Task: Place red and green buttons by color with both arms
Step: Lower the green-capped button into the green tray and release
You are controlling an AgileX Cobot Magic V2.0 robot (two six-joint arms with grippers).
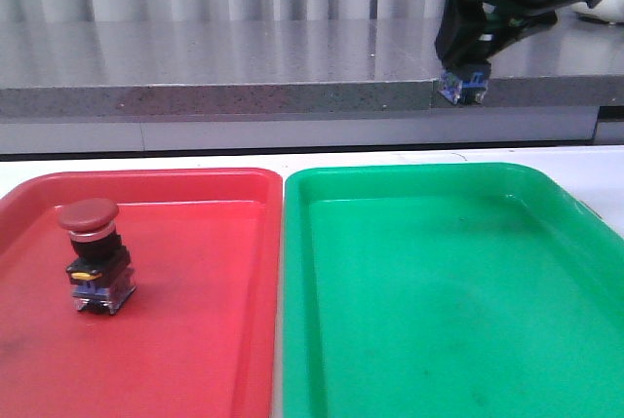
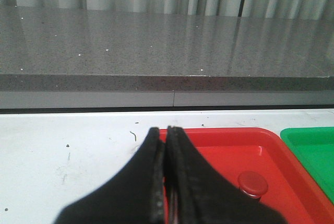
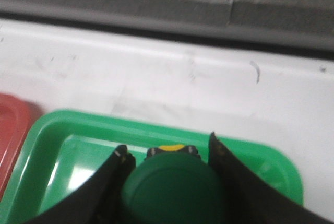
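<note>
red button (image 1: 95,254): upright in red tray (image 1: 195,340), cap up | green button (image 3: 175,190): clamped by right gripper (image 1: 464,72), held high above green tray (image 1: 439,321), base down | left gripper (image 2: 166,145): fingers pressed together, empty

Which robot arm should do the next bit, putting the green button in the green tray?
The right arm. Its right gripper already holds the green button above the green tray. The left gripper is shut and empty, and the red button already sits in the red tray.
</note>
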